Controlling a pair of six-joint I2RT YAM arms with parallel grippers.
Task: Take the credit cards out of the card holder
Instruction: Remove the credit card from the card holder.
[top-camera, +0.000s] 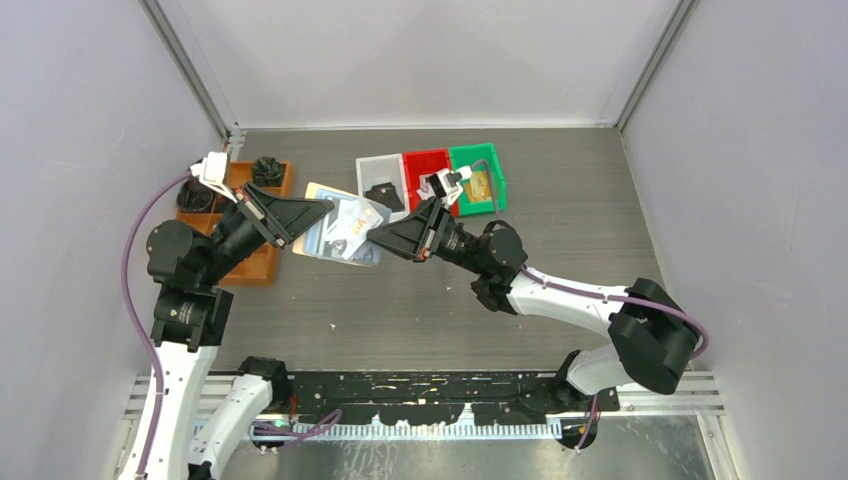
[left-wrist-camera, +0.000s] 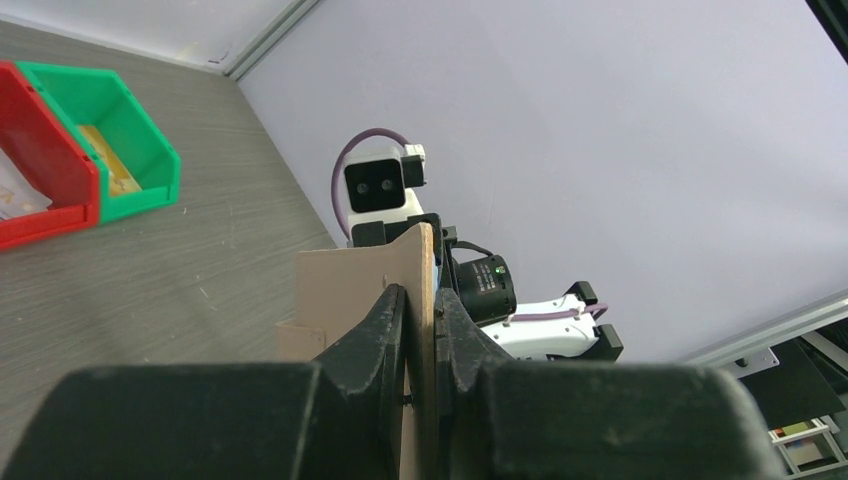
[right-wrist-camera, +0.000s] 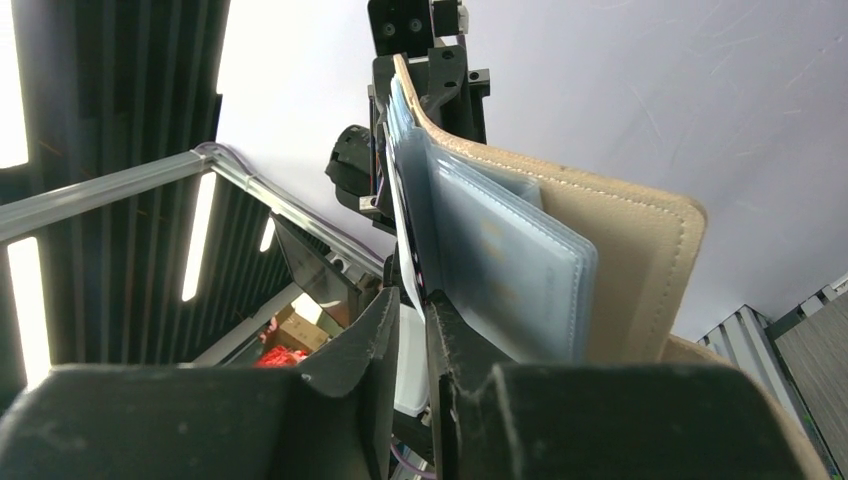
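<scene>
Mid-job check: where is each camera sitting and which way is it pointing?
Top external: fixed above and behind the bases, looking down on the table; both arms show, left tool and right tool meeting at the card holder.
Left wrist: on the left arm, looking along its fingers, clamped on the holder's tan edge, toward the right arm and green bin.
Right wrist: on the right arm, looking upward past the holder's clear sleeves; its fingers flank a white credit card.
Shared: all three see the card holder.
</scene>
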